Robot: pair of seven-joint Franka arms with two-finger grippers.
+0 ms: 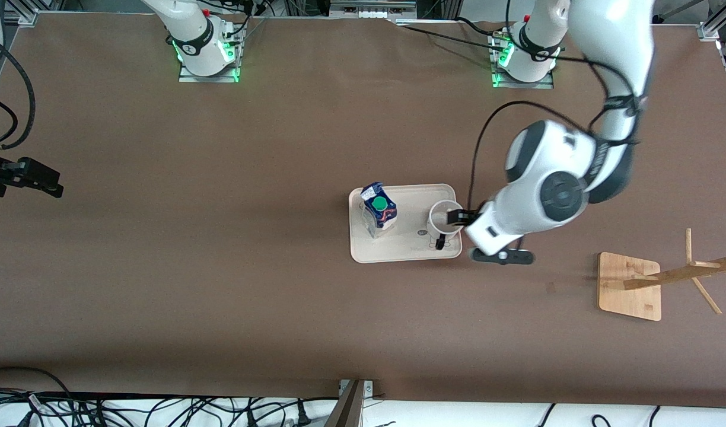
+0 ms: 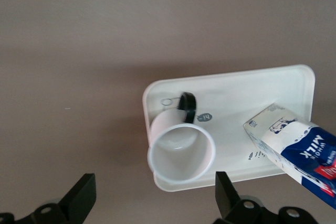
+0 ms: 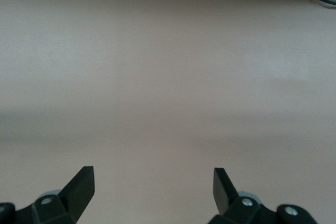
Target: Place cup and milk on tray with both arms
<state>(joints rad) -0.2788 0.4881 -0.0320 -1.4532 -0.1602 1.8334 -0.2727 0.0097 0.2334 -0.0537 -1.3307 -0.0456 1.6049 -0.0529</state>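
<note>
The tray (image 1: 406,254) lay on the brown table (image 1: 220,284) with both task objects resting on it. The milk (image 1: 379,209) stood upright at the tray's end toward the right arm, its green cap uppermost. The cup (image 1: 444,220) stood upright at the tray's end toward the left arm, mouth up and empty, its black handle pointing toward the front camera. The left gripper (image 1: 458,218) hovered over the cup's rim at the tray's edge; its fingers (image 2: 81,195) were spread wide and held nothing, with the cup (image 2: 181,148) seen between and below them, untouched. In the left wrist view the tray (image 2: 294,80) lay under the gripper, and the milk (image 2: 296,148) stood just beside the cup on it. The right gripper (image 1: 40,178) waited over bare table well apart from the tray, at the right arm's end; its fingers (image 3: 81,187) were likewise wide apart and empty, with only the table surface (image 3: 168,77) beneath them. A wooden rack (image 1: 636,284) stood at the left arm's end of the table, well apart from the left gripper.
</note>
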